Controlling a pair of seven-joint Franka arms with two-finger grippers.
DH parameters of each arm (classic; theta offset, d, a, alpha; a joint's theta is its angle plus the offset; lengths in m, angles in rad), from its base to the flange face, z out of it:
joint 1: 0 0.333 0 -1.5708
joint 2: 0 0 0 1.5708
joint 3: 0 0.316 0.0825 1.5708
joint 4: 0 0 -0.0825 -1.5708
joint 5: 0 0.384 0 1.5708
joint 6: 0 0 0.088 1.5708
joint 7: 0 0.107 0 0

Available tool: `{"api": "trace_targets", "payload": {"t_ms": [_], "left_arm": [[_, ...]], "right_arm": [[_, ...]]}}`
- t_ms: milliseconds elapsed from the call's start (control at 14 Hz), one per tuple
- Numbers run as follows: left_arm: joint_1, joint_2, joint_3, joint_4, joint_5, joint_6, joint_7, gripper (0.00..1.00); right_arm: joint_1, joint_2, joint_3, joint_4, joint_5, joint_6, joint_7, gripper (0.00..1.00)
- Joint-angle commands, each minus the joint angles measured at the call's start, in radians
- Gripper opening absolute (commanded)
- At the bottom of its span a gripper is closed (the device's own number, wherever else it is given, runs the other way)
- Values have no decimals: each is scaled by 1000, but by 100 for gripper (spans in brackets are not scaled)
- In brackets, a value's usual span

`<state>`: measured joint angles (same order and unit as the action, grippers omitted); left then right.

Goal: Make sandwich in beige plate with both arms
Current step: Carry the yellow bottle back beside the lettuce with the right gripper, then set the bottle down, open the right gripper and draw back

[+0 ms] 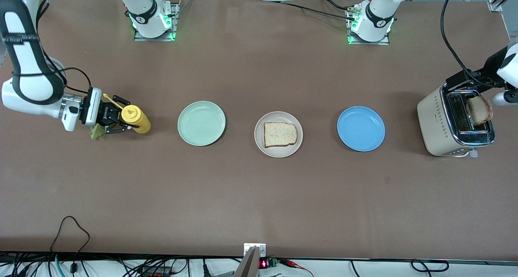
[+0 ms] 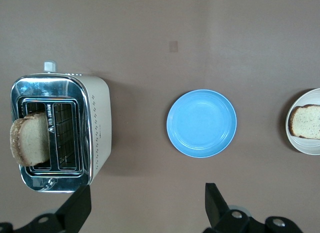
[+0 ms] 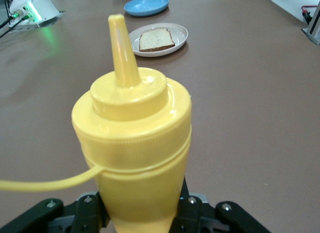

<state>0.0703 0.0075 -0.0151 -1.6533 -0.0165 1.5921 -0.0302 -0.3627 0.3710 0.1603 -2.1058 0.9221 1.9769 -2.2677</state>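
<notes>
Right gripper (image 1: 115,121) clamps the smooth yellow bottle (image 1: 136,119) at frame left; left gripper (image 2: 145,208), fingers spread, hangs over the chrome-topped toaster (image 2: 62,130).

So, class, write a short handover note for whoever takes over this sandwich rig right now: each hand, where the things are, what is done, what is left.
Right hand: shut on the yellow squeeze bottle, toward the right arm's end of the table, with the lettuce leaf beside it.
Left hand: open, above the toaster, holding nothing.
Done: one bread slice lies on the beige plate.
Left: the lettuce and the second slice, which stands in the toaster. The mint-green plate and blue plate hold nothing.
</notes>
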Motion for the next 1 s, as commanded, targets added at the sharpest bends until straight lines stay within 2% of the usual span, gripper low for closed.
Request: {"api": "trace_targets", "payload": {"t_ms": [0,357,571,713,927], "left_arm": [[6,-7,0,0,-13,-11,9,100],[6,-7,0,0,-13,-11,9,100],[6,-7,0,0,-13,-11,9,100],[6,-7,0,0,-13,-11,9,100],[6,-7,0,0,-13,-9,9,100]], "right_arm": [[-54,67,24,12,64,-52,-110,22],[-94,160,24,16,95,-79,-184,25],[-94,163,24,18,95,-79,-182,35],[-94,169,24,20,98,-79,-182,58],[-96,186,24,24,98,-78,-179,87]]}}
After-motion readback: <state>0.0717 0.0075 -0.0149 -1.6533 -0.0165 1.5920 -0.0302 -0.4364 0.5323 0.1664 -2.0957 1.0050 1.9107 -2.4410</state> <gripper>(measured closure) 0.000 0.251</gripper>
